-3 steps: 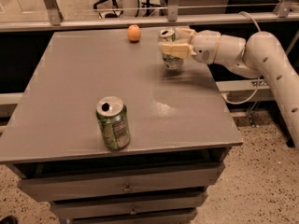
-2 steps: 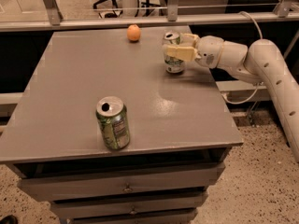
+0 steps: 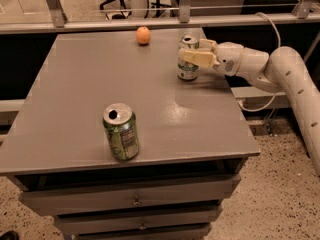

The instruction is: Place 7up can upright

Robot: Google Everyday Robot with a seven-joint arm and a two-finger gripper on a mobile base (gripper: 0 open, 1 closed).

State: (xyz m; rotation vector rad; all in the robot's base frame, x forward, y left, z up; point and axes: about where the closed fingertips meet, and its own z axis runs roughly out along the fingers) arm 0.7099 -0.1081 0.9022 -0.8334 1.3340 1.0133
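The 7up can (image 3: 186,70), pale with green print and a silver top, stands upright on the grey table (image 3: 90,84) near its far right edge. My gripper (image 3: 194,52) reaches in from the right, its cream fingers (image 3: 199,58) open around the can's upper half. The near finger lies across the can's front and the far finger is behind it. The can's base rests on the tabletop.
A darker green can (image 3: 121,131) stands upright near the table's front edge. An orange (image 3: 143,35) lies at the back middle. Drawers sit under the table. A rail and office chairs are behind it. The arm (image 3: 280,71) hangs off the right side.
The gripper has lowered the 7up can a little and shifted it slightly right. The can now stands straight on the tabletop. The green can and the orange have not moved.
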